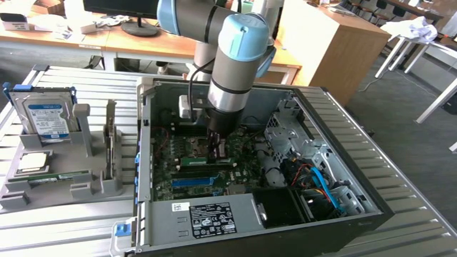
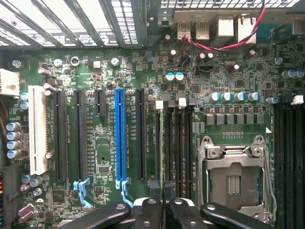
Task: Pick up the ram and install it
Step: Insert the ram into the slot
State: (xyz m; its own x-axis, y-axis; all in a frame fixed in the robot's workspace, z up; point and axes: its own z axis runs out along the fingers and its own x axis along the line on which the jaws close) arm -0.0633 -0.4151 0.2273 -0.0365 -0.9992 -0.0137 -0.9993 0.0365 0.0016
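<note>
My gripper (image 1: pixel 218 155) reaches down into the open computer case (image 1: pixel 357 176), over the motherboard (image 1: pixel 187 184). It is shut on the ram (image 1: pixel 203 159), a green stick held on edge low over the board, beside the empty processor socket (image 2: pixel 236 181). In the wrist view the gripper (image 2: pixel 160 207) pinches the ram (image 2: pixel 158 152), seen edge-on as a thin pale green line next to the black memory slots (image 2: pixel 178 148) with white latches. Whether the stick sits in a slot I cannot tell. A second, similar green stick (image 1: pixel 53 178) lies in the grey fixture (image 1: pixel 89 188) at the exterior view's left.
The fixture also holds a blue-labelled hard drive (image 1: pixel 46 115) and a square silver processor chip (image 1: pixel 32 160). Inside the case are the power supply (image 1: pixel 207 217), a metal drive cage (image 1: pixel 286 128) and blue cables (image 1: pixel 321 184). A blue expansion slot (image 2: pixel 119 138) runs beside the memory slots.
</note>
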